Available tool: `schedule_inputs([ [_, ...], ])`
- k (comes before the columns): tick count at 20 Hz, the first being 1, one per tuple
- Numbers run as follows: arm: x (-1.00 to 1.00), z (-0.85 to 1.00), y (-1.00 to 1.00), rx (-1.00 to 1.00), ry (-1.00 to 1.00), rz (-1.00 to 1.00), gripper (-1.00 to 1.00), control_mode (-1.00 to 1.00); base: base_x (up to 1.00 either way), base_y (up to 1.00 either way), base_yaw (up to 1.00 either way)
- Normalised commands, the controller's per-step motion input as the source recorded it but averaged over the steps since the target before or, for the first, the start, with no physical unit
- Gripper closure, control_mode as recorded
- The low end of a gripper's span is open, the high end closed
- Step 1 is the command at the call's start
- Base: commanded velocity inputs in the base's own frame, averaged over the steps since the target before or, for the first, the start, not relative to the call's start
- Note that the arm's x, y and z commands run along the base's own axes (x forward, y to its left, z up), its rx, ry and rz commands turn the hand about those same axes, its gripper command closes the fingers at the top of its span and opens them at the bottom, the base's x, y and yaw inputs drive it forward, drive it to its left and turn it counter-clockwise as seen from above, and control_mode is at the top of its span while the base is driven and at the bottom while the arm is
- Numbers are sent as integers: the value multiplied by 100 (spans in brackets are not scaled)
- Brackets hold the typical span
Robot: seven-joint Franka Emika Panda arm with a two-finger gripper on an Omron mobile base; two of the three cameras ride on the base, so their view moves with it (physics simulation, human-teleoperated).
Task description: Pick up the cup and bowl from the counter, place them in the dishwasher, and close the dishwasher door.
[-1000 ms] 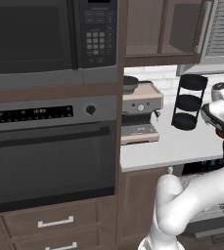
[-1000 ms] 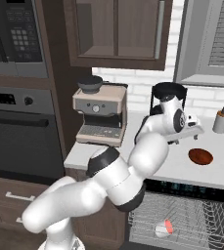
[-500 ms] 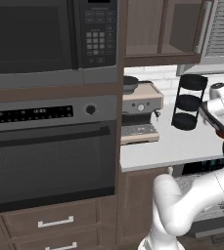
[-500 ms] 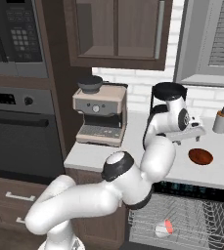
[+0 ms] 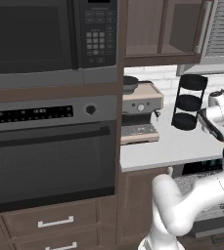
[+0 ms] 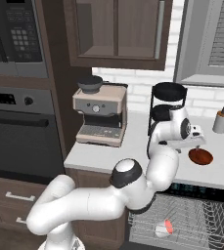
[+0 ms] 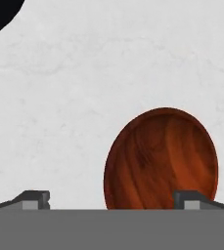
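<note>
Brown wood cabinets surround the pale grey-white desk [image 6: 216, 168], which runs along a white brick wall. Landmark: the black 3-tier rack [image 6: 166, 110], standing on the desk toward the wall.

Left of the rack sits a beige and steel espresso machine [image 6: 100, 116] with a dark round dish [image 6: 90, 83] on top. Further left of the rack, a black glass-fronted oven [image 5: 47, 163] is set in the cabinetry, with a black microwave [image 5: 50, 36] above it. Right of the rack, near the wall, stands a small pale bottle with a brown top [image 6: 221, 120].

The small shallow reddish-brown wooden bowl [image 7: 161, 159] lies on the desk in front of the rack and to its right, well apart from the bottle. It is seen from above as an oval.

The white arm bends up over the desk edge, and its head is just in front of the rack. The claw [image 7: 112, 201] is above the bowl with its 2 dark fingers [image 7: 35, 199] spread wide. Nothing is between them. The bowl lies beneath the right-hand finger in the hand view.

Below the desk, under the bowl, the dishwasher [image 6: 201, 191] stands open with its grey wire rack [image 6: 182, 224] drawn out. A small white and red cup [image 6: 163, 228] lies in that wire rack.
</note>
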Motion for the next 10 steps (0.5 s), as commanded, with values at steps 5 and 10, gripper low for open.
schedule_inputs([
  [5,0,-47,-16,0,-2,0,-100,-100,0,0,0],
  [10,3,-27,-36,7,-1,0,-100,-100,0,0,0],
])
